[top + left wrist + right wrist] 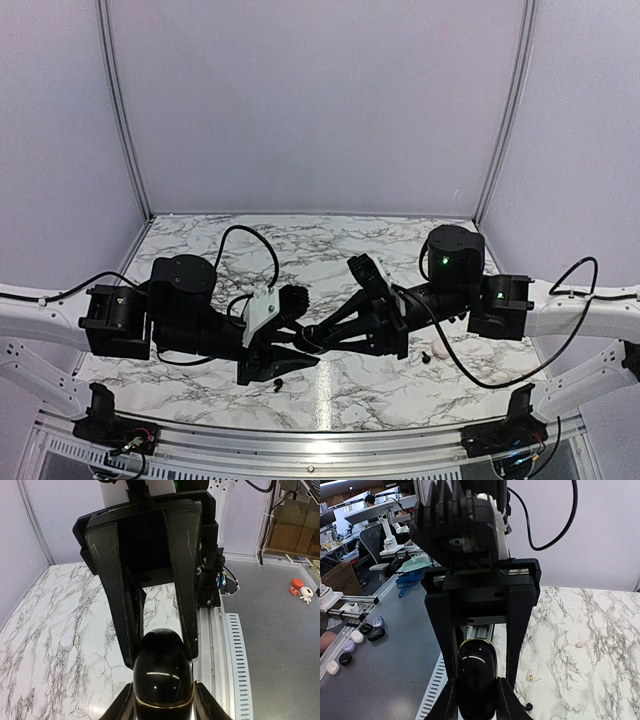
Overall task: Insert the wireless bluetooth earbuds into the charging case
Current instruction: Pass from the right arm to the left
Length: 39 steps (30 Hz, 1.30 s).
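Note:
Both grippers meet above the middle of the marble table. My right gripper (326,332) is shut on a black glossy egg-shaped object (314,336) with a thin gold seam, held off the table, with my left gripper still part open around it. It shows low in the left wrist view (162,672) and the right wrist view (476,672). One tiny black earbud (278,384) lies below the left gripper and also shows in the right wrist view. The other (426,357) lies under the right arm. No cream-white charging case is clearly in view on the marble table.
Small pale pieces lie on the marble by the right earbud (532,677) and farther right (579,643). A metal rail (320,442) runs along the table's near edge. Beyond it, a grey bench holds several spare cases (360,635) and a red toy (300,587).

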Available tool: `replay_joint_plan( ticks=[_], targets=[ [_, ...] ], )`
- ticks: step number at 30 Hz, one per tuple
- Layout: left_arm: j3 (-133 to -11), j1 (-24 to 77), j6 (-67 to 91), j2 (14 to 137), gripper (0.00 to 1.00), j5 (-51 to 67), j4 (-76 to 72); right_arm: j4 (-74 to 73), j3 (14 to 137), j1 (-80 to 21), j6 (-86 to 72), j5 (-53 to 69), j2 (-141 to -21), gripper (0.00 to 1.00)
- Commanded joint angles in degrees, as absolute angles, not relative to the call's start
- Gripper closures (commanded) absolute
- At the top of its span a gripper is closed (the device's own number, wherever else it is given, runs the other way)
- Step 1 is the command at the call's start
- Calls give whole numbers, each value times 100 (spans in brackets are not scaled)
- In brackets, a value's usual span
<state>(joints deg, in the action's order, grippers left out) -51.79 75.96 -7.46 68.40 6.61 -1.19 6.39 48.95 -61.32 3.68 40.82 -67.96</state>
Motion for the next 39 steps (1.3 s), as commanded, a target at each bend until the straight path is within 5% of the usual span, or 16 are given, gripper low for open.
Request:
replay_joint_plan(
  ticks=[1,12,14,18,22,31,39],
  targets=[
    [-5403,7574,-714,6932,62,745,-315,709,5036,-6106,430,4044,-6829,98],
    [-5368,7559,-778,6936,82,686,-360,692,4987,-6103,431,4018,-6820,98],
    [-5353,7558,-782,6941,83,670,-369,699,4980,-6106,422,4008,-6820,98],
    [-5338,7559,-791,6899,66,616,-409,707,4974,-6104,404,4016,-6829,97],
    [-5318,7559,-800,6832,64,617,-451,702,4981,-6108,404,4034,-6838,98],
    [-5276,7557,-857,6815,81,750,-442,693,5001,-6108,401,4021,-6864,97],
    [-5132,7559,-892,6730,94,834,-528,725,5015,-6099,259,3608,-6821,74]
  ],
)
